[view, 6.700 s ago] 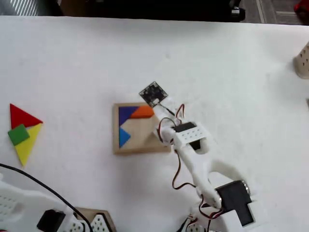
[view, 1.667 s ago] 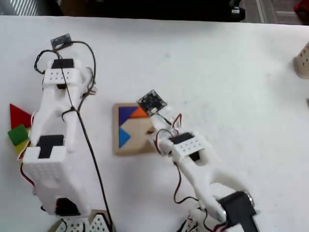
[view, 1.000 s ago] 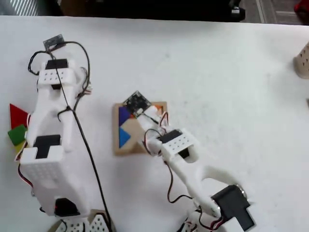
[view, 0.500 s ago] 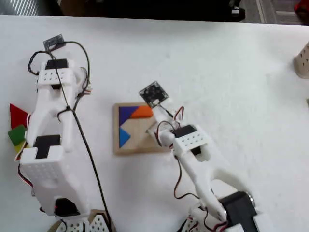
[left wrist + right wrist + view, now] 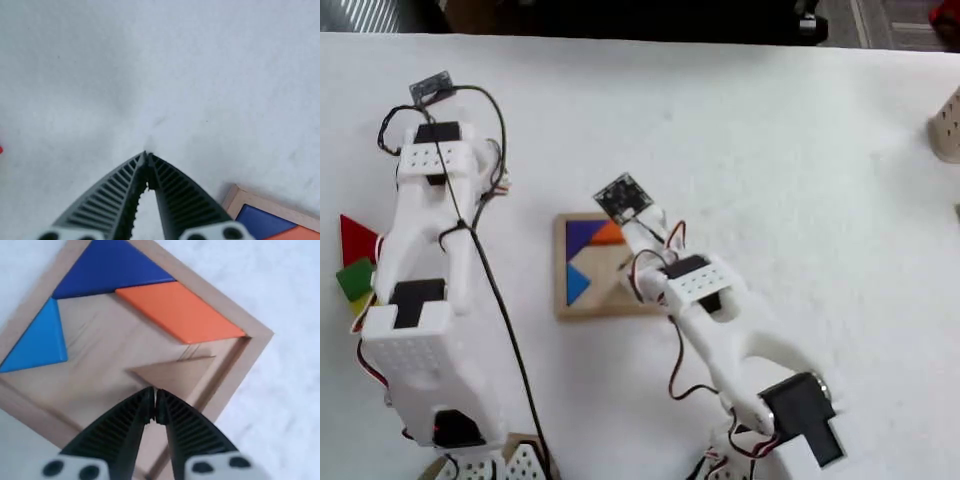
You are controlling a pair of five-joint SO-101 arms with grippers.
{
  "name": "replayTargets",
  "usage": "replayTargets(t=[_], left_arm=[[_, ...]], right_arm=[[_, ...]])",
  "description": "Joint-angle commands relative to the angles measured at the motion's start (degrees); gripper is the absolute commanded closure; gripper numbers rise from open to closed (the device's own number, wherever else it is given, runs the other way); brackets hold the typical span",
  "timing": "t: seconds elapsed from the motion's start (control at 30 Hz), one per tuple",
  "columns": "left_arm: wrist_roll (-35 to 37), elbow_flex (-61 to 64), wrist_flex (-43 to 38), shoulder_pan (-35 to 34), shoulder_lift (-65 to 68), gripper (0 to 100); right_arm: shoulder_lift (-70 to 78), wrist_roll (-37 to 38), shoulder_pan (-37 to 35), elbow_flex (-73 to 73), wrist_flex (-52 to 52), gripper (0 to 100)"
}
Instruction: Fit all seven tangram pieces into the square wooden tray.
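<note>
Hovering pinched shut over the plain wooden triangle (image 5: 175, 375) in the tray (image 5: 562, 300) at mid-frame, the right gripper (image 5: 152, 397) is probably seating that piece, while the left gripper (image 5: 146, 160), also shut, is hanging over bare table (image 5: 150, 60) and must next open for the red piece (image 5: 355, 240) at far left.

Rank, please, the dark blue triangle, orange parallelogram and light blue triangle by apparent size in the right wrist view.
Largest, tied: dark blue triangle and orange parallelogram. They look alike, and the picture's edge crops the triangle, so I leave them unranked.
Smallest: light blue triangle, clearly.
</note>
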Motion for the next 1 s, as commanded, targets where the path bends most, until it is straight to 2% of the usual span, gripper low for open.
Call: replayTargets(t=[0.0, 0.3, 0.5, 0.6, 0.77, 0.97], left_arm=[[0.4, -1.9, -1.1, -0.8, -1.4, 97], [0.4, -1.9, -1.1, -0.8, -1.3, 97], [0.4, -1.9, -1.1, -0.8, -1.3, 97], [0.4, -1.9, -1.1, -0.8, -1.3, 97], [0.4, -1.8, -1.1, -0.8, -1.3, 97], [0.4, -1.7, -1.1, -0.8, -1.3, 97]], right_arm=[[-0.3, -0.4, -0.7, -3.1, -1.3, 98.1], [-2.0, -0.4, -0.7, -2.8, -0.7, 98.1], [-9.8, -0.4, 5.6, -2.6, 5.5, 98.1], [-9.2, -0.5, 8.2, -2.6, 3.2, 98.1], [-1.3, -7.7, 6.8, -3.1, -4.4, 98.1], [3.0, -4.7, 4.4, -4.8, -4.3, 98.1]])
